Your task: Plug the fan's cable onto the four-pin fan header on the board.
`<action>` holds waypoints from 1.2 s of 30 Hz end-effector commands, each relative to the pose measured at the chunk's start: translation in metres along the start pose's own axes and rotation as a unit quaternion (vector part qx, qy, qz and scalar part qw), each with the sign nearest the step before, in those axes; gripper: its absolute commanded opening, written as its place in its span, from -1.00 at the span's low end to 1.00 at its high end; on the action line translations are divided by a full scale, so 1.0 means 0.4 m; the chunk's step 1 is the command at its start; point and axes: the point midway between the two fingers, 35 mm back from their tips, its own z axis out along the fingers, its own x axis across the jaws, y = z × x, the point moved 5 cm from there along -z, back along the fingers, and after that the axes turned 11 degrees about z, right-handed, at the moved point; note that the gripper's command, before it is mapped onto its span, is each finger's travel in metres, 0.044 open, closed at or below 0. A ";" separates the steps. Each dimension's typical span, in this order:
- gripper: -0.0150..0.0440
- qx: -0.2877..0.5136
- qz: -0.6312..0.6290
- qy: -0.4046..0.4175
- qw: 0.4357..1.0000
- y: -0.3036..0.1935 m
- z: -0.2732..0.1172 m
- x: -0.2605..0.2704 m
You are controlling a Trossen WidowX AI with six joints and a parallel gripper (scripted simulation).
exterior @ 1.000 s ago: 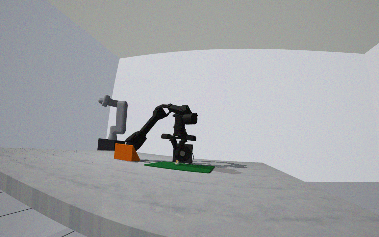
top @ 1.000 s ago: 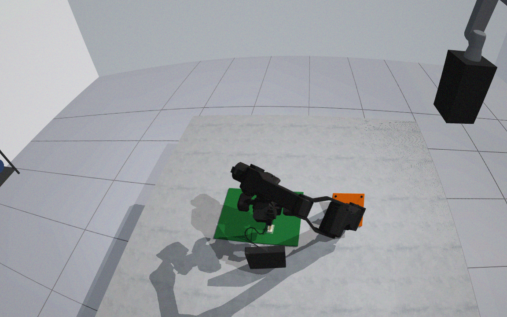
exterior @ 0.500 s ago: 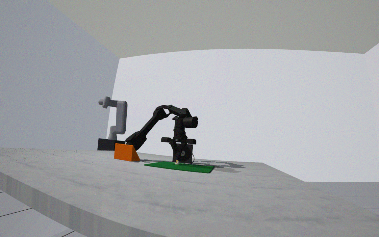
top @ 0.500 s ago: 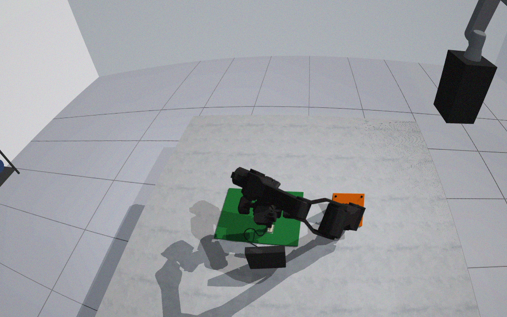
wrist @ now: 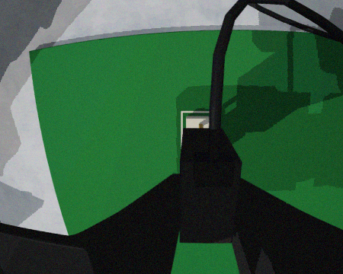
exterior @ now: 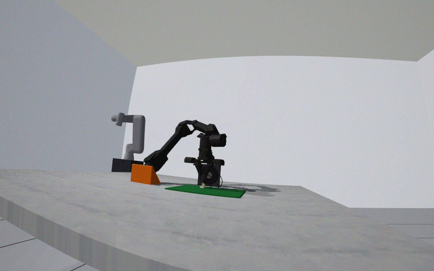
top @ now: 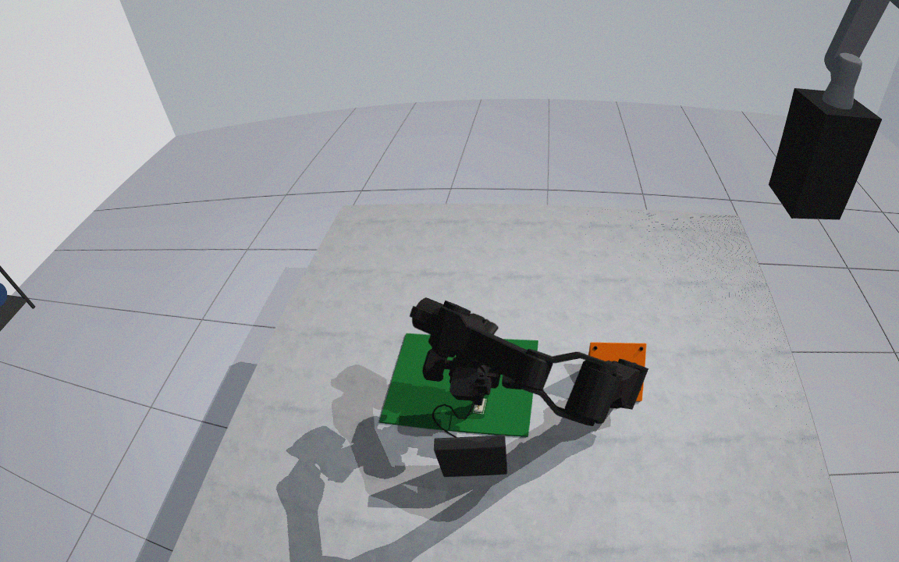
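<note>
My gripper (top: pixel 477 396) (exterior: pixel 204 180) (wrist: pixel 203 183) points down, shut on the black plug (wrist: pixel 206 144) of the fan cable. The cable (top: pixel 434 417) (exterior: pixel 222 181) (wrist: pixel 217 76) leaves the plug and loops to the black fan (top: pixel 470 457) (exterior: pixel 216 168), which stands beside the board. The white fan header (top: pixel 478 407) (exterior: pixel 202 186) (wrist: pixel 192 122) sits on the green board (top: pixel 509 422) (exterior: pixel 225 193) (wrist: pixel 103 114). In the wrist view the plug hides the header's near part; one corner and a brass pin show. The plug is low over the header; whether they touch is unclear.
An orange block (top: pixel 609 350) (exterior: pixel 141 173) stands by the arm's base, right of the board in the top view. The fan stands close along one board edge. A grey arm (top: pixel 847 69) (exterior: pixel 138 134) on a black pedestal (top: pixel 822 160) is far off.
</note>
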 end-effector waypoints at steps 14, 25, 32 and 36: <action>-0.49 -0.002 0.002 0.000 1.000 0.001 0.007 0.000; -0.49 -0.002 0.002 0.000 1.000 0.000 0.013 0.000; -0.49 -0.002 0.002 0.000 1.000 0.000 0.016 0.001; -0.49 -0.002 0.002 0.000 1.000 0.000 0.018 0.001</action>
